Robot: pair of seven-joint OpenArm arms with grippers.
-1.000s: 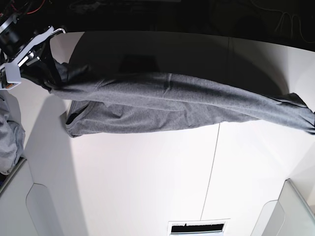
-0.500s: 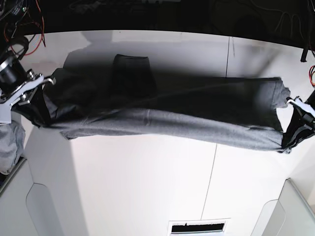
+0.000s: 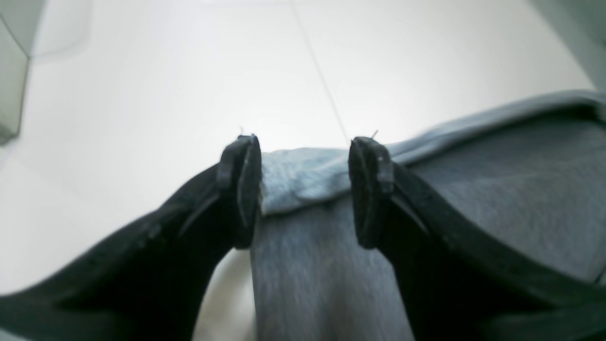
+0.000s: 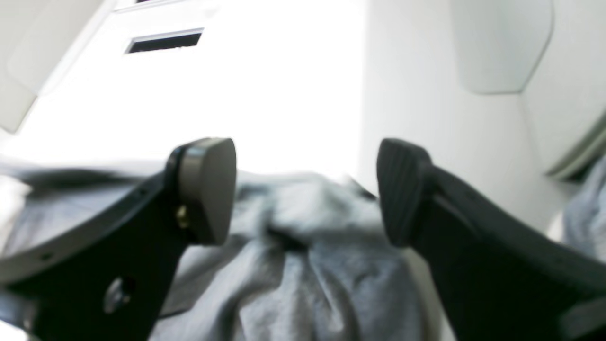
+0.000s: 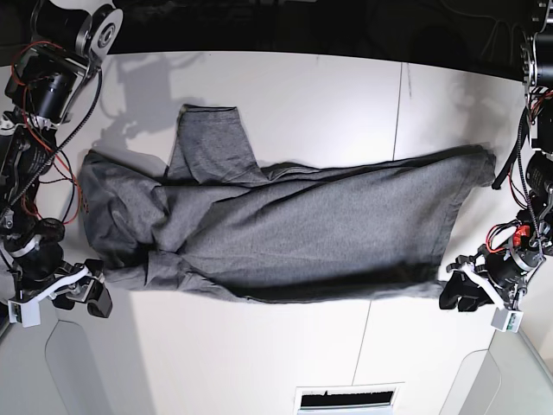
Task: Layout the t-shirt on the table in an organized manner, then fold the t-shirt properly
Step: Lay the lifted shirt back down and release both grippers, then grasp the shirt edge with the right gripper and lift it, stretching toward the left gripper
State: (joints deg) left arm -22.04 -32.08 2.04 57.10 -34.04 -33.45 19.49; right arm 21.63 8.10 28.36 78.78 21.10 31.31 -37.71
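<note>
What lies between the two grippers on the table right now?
In the base view, the t-shirt lies spread on the table, spanning nearly the whole stretch between the right gripper and the left gripper. Both stand with jaws open at its corners.

bins: pale grey, rounded corners, one at each lower corner in base view – left bin (image 5: 73, 367), right bin (image 5: 505, 372). white vent plate (image 5: 348, 399) with a dark slot at the bottom edge, between them. bluish-grey cloth (image 4: 584, 213) at the right edge of the right wrist view, blurred. dark background (image 5: 285, 22) along the top
</note>
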